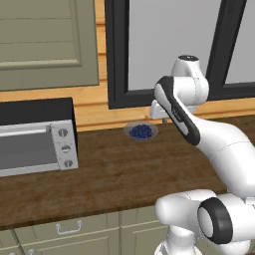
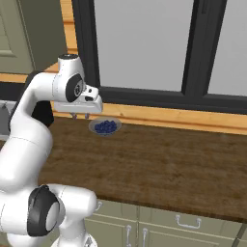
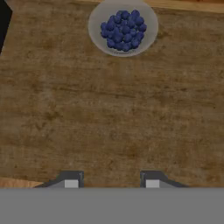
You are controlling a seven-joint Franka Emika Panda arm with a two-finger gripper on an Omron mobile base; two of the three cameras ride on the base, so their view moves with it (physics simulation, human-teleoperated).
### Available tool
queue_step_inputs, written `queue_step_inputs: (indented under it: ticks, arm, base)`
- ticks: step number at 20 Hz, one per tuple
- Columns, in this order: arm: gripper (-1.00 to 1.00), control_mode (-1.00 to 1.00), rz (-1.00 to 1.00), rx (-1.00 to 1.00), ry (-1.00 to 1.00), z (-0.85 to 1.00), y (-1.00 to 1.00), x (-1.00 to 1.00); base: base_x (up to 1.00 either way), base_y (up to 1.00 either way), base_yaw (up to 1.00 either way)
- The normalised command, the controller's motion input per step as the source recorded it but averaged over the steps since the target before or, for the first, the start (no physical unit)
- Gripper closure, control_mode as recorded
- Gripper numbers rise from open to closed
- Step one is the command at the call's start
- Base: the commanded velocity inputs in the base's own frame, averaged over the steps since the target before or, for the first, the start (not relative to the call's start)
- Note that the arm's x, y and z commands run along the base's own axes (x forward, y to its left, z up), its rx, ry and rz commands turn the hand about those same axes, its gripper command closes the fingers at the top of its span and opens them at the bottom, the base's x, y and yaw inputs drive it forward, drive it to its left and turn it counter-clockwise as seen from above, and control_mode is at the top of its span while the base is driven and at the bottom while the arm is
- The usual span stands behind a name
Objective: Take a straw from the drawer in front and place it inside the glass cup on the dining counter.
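Brown wood-grain counter [image 1: 114, 174] runs below the dark-framed window [image 2: 144, 48], and your arm holds the pincer [image 2: 80, 116] above its near part, pointed down. In the hand view the pincer's two tips stand apart with bare counter between them; it has hold of nothing. Beyond the pincer, near the window sill, sits a small grey bowl [image 3: 123, 27] of dark blue berries [image 1: 141, 131], well apart from the tips. To the left on the counter you have a toaster oven [image 1: 37, 137] with three knobs on its right side. Below the counter's near edge lie the pale green drawer fronts; the drawer [image 1: 67, 229] with its curved silver handle [image 1: 68, 228] is shut. Its contents are hidden from you.
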Motion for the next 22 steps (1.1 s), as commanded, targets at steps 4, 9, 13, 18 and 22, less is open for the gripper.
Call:
queue_step_inputs:
  ticks: [4,9,13,18,22]
  arm:
    - [-1.0,-1.0,0.01,-0.08,0.05,-0.19,0.0,-0.35]
    - [-1.0,-1.0,0.0,-0.11,0.04,-0.65,0.0,-0.76]
    - [-1.0,-1.0,0.0,-0.03,0.0,-0.79,0.0,-0.76]
    - [-1.0,-1.0,0.0,0.0,0.0,-0.68,0.0,-0.67]
    - [-1.0,-1.0,-0.01,0.0,0.0,-0.56,-0.01,-0.48]
  base:
    - [0.0,0.0,0.0]
    - [0.0,0.0,0.0]
    - [0.0,0.0,0.0]
    - [0.0,0.0,0.0]
    - [0.0,0.0,0.0]
